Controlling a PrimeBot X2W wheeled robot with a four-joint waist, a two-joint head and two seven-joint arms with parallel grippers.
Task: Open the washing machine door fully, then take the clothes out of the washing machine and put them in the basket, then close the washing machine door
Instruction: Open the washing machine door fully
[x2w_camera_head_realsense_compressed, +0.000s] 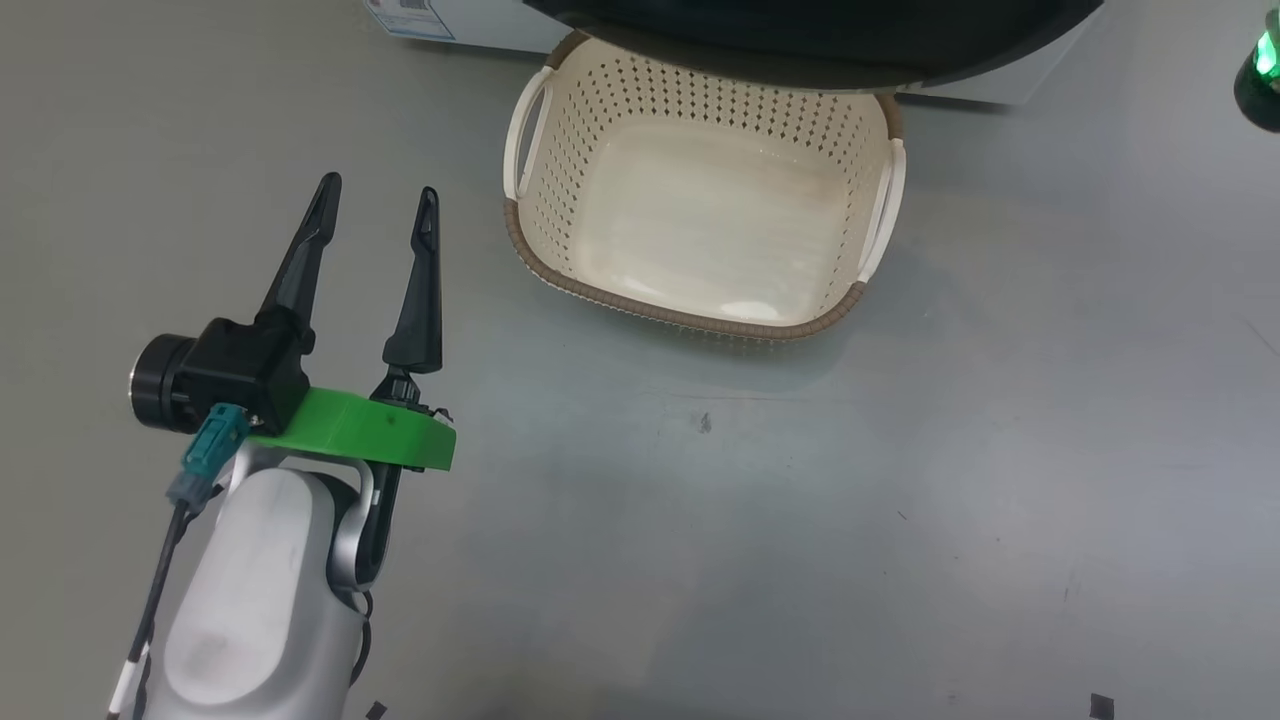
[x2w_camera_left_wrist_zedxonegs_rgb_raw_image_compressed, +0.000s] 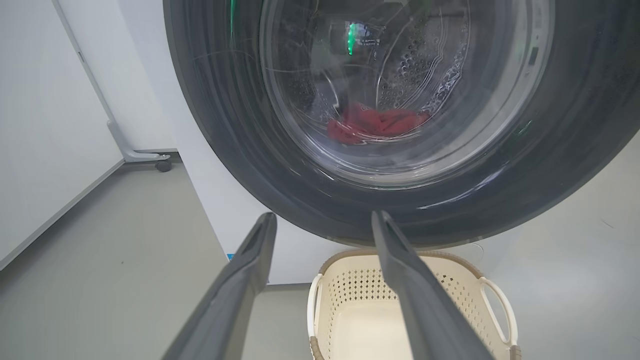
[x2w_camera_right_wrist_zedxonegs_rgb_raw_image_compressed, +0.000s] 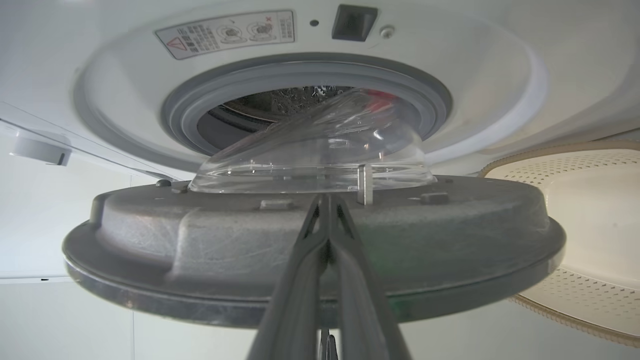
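- I'm on the first step, getting the washing machine door (x2w_camera_right_wrist_zedxonegs_rgb_raw_image_compressed: 200, 250) fully open. It stands part-way out from the washing machine (x2w_camera_right_wrist_zedxonegs_rgb_raw_image_compressed: 115, 80). Its glass bowl (x2w_camera_right_wrist_zedxonegs_rgb_raw_image_compressed: 310, 150) points back at the grey rubber ring (x2w_camera_right_wrist_zedxonegs_rgb_raw_image_compressed: 200, 100) and the steel drum (x2w_camera_right_wrist_zedxonegs_rgb_raw_image_compressed: 260, 102).
- My right gripper (x2w_camera_right_wrist_zedxonegs_rgb_raw_image_compressed: 326, 201) is closed tight, fingers pressed together with nothing between them. The tips sit at the door's grey inner face, just beside a small metal latch pin (x2w_camera_right_wrist_zedxonegs_rgb_raw_image_compressed: 364, 184). They look to be touching the face, but I can't be sure.
- That arm reaches in behind the door with its fingers pointing toward the drum mouth. I judge it is placed to push the door outward rather than to grip it.
- My left gripper (x2w_camera_head_realsense_compressed: 379, 188) is spread wide and holds nothing. It hangs low over the floor (x2w_camera_head_realsense_compressed: 800, 500), off to the left of the basket (x2w_camera_head_realsense_compressed: 650, 303) and apart from it. Its fingers point nearly level, tipped slightly down, toward the machine's front.
- The clothes (x2w_camera_left_wrist_zedxonegs_rgb_raw_image_compressed: 375, 124) lie at the bottom of the drum, a red heap seen through the glass.
- The basket sits empty on the floor, right under the door's rim and close to the machine's front.
- Next, the door needs pushing along its arc until the drum mouth is clear. The tips mustn't slide off the face or snag the pin, and the door, which swings above the basket, mustn't knock it.
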